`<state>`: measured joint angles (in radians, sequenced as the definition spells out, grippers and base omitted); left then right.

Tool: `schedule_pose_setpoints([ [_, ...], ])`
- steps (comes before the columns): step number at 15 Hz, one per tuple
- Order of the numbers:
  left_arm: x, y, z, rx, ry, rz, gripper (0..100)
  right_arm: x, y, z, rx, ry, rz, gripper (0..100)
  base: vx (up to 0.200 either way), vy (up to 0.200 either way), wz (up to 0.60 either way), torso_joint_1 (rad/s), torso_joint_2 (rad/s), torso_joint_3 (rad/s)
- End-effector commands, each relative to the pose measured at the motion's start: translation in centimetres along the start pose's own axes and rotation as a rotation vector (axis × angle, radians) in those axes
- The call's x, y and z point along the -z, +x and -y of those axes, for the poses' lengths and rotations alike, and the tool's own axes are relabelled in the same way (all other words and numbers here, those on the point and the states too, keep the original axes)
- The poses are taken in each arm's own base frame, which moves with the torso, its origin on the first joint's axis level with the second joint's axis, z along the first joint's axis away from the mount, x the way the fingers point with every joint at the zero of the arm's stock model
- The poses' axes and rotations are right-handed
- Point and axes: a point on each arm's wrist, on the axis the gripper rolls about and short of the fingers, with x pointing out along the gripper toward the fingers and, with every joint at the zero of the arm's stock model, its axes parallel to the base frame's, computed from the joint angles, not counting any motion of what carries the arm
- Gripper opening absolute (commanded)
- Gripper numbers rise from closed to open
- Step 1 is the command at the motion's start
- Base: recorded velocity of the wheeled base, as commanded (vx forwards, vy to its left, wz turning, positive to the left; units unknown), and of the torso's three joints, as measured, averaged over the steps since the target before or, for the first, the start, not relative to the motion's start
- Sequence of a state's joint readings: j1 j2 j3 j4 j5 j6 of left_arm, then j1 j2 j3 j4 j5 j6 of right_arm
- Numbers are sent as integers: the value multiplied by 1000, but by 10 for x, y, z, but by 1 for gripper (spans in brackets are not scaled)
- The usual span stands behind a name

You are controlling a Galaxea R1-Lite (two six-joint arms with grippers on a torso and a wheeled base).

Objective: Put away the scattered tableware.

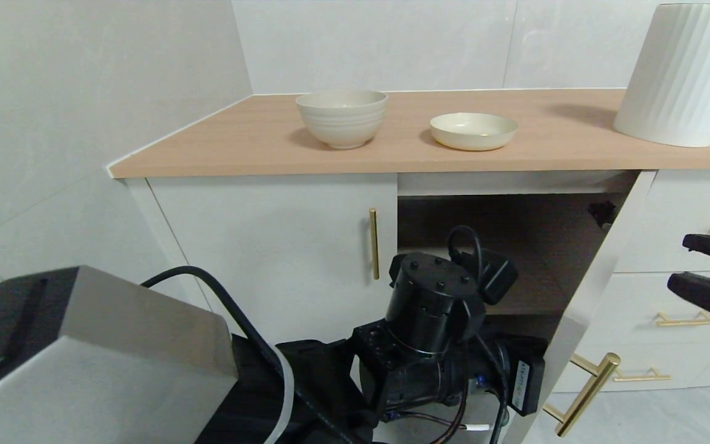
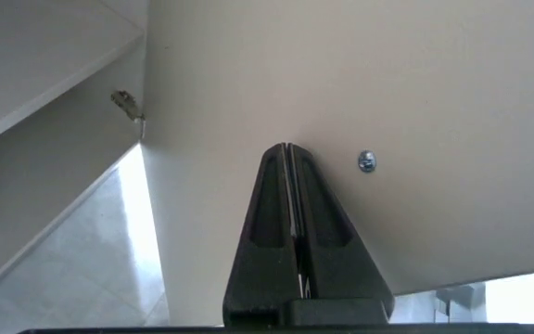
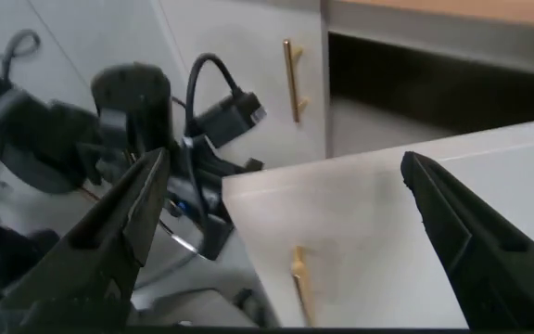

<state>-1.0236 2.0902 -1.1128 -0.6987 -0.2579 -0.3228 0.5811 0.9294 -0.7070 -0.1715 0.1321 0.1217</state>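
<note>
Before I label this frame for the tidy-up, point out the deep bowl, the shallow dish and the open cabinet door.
deep bowl (image 1: 342,120): head view, on its ribbed outer wall.
shallow dish (image 1: 473,128): head view, on its inside floor.
open cabinet door (image 1: 580,327): head view, on its white edge, lower half.

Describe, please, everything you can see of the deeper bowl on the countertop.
The deep bowl is cream-coloured and looks ceramic, with faint horizontal ridges round its upper wall and a narrower foot. It stands upright, apparently empty, on the wooden countertop toward its left end, above the closed cabinet door. Only the countertop touches it; the shallow dish sits apart on its right.
</note>
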Motion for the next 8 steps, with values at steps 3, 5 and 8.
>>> schedule_pose_setpoints([
  [3, 4, 8, 7, 22, 7, -8, 0, -6, -5, -2, -6, 7, 35, 100, 0, 0, 0, 0, 0, 0],
  [5, 14, 1, 1, -19, -8, -39, 0, -6, -5, -1, -7, 7, 31, 100, 0, 0, 0, 0, 0, 0],
  [8, 13, -14, -12, -71, -20, -35, 0, -5, -3, -1, -6, 8, 24, 100, -133, 0, 0, 0, 2, 2],
])
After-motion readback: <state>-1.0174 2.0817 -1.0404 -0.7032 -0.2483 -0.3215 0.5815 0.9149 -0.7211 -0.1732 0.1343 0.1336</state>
